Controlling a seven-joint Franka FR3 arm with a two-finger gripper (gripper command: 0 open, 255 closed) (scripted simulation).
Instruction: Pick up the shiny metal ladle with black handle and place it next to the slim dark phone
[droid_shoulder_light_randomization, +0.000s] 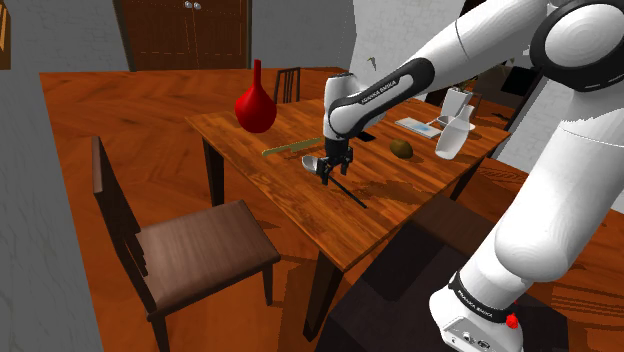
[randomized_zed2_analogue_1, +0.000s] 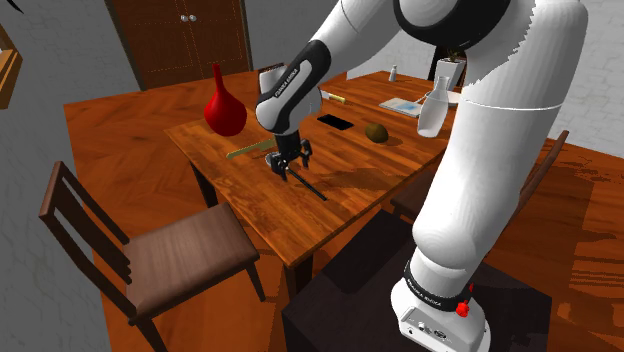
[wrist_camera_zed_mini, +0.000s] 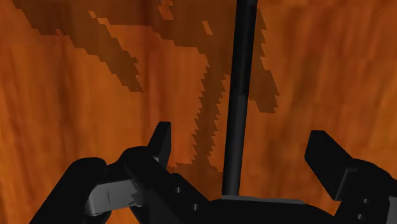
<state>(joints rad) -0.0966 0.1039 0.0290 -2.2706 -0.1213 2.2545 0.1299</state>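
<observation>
Around the middle of the tabletop the ladle lies flat, claw right over it with fingers apart either side of the black handle, so I'd drop straight down and squeeze dead centre before heading for the phone.

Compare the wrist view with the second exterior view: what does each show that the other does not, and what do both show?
Wrist view alone: the clear gaps between the black ladle handle and the open claw straddling it, so nothing is gripped. Second exterior view alone: the slim dark phone, the red vase and a wooden chair. Both: the ladle handle, the claw and the wooden table.
</observation>
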